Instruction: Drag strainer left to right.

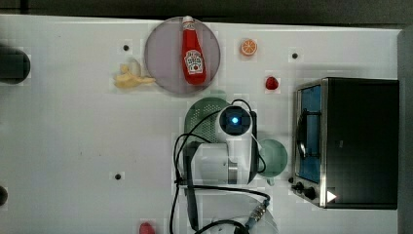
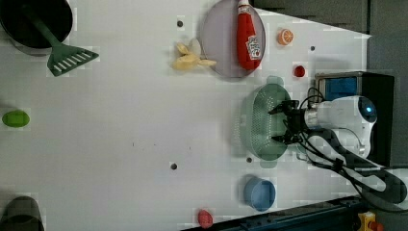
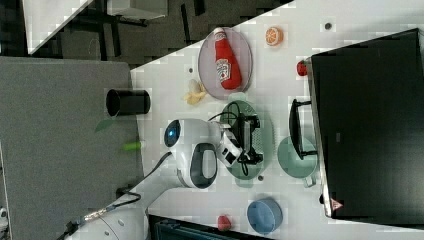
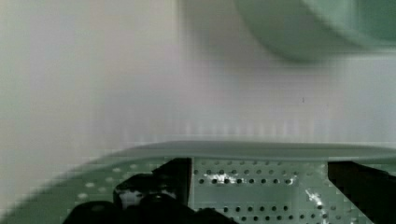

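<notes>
1. Hand [image 2: 284, 123] sits over the strainer [image 2: 262, 122], fingers spread wide, nothing gripped. Left view has both black fingertips [image 2: 278, 109] down inside the basket, near the rim on the left view's right.
2. Wrist view: perforated strainer floor [image 4: 261, 196] between the two dark fingers, its rim crossing just ahead of them.
3. Strainer is on the white desk [image 2: 120, 134], mid-scene, between the grey plate [image 1: 160, 58] and the blue bowl [image 2: 260, 193] in the left view.
4. Top view: arm covers most of the strainer [image 1: 202, 117]; only the part on the top view's left shows.
5. Mint cup [image 1: 273, 157] sits just beside the arm on the top view's right, next to the black toaster oven [image 1: 360, 141].
6. Ketchup bottle [image 1: 193, 51] lies on the plate; banana [image 1: 129, 78] touches the plate's edge on the top view's left.
7. Orange slice [image 1: 249, 47] and a small red fruit [image 1: 272, 83] lie beyond the strainer, apart from it.
8. Left view's far left: green spatula [image 2: 65, 55] standing in a black pot [image 2: 29, 19], and a lime [image 2: 16, 118].
</notes>
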`<state>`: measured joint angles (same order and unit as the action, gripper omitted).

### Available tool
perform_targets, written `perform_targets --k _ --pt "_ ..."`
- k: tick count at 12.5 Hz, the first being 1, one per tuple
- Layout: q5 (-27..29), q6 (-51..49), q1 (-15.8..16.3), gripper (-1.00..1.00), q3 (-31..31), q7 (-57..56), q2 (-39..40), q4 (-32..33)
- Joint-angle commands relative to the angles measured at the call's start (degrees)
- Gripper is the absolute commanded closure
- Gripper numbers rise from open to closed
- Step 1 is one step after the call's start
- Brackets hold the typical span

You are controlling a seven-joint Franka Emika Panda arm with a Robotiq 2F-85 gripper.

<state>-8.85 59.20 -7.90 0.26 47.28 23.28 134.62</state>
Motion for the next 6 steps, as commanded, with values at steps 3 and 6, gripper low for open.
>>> perform_targets --k 3,6 --pt "-0.7 1.8 -0.3 -1.0 -2.9 -3.4 0.5 -0.6" --pt "-0.7 1.9 -0.3 -1.0 -2.1 -14.3 -1.1 -0.6"
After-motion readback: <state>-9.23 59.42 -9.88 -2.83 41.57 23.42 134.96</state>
